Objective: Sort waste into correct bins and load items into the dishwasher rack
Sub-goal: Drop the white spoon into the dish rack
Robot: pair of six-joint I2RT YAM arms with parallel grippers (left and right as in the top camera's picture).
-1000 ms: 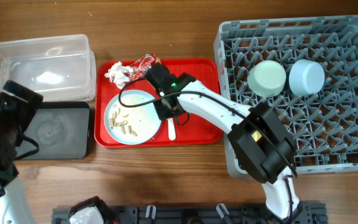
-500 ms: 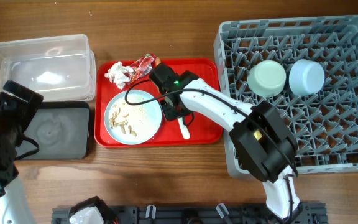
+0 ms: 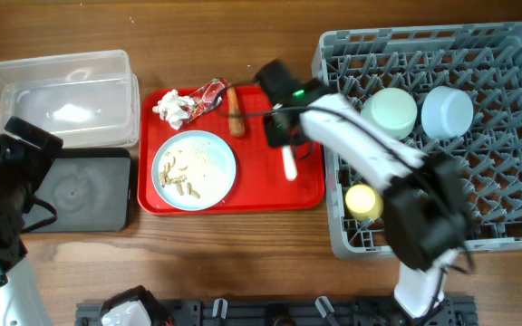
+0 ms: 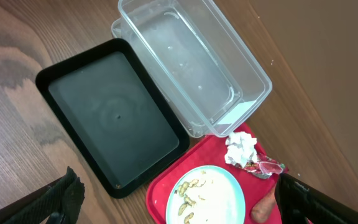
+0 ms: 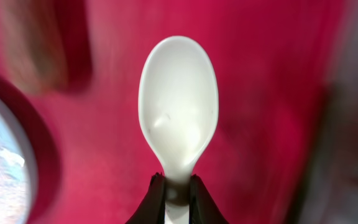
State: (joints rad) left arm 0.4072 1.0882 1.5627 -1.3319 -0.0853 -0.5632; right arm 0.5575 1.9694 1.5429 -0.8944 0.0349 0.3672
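My right gripper is shut on the white plastic spoon and holds it over the right side of the red tray; in the right wrist view the spoon's bowl sticks out past the fingertips. The pale-blue plate with beige food scraps lies on the tray. The sausage piece, red foil wrapper and white tissue lie at the tray's back. Two bowls and the yellow cup sit in the grey rack. My left gripper is open and empty high up at the far left, well clear of the red tray.
The clear tub stands at the back left, with the black tray in front of it; both also show in the left wrist view, tub and tray. The red serving tray lies between them and the rack.
My right gripper has carried the spoon from beside the plate to the right, toward the rack. The sausage and the yellow cup, hidden before by the arm, are now uncovered. The left arm has not moved.
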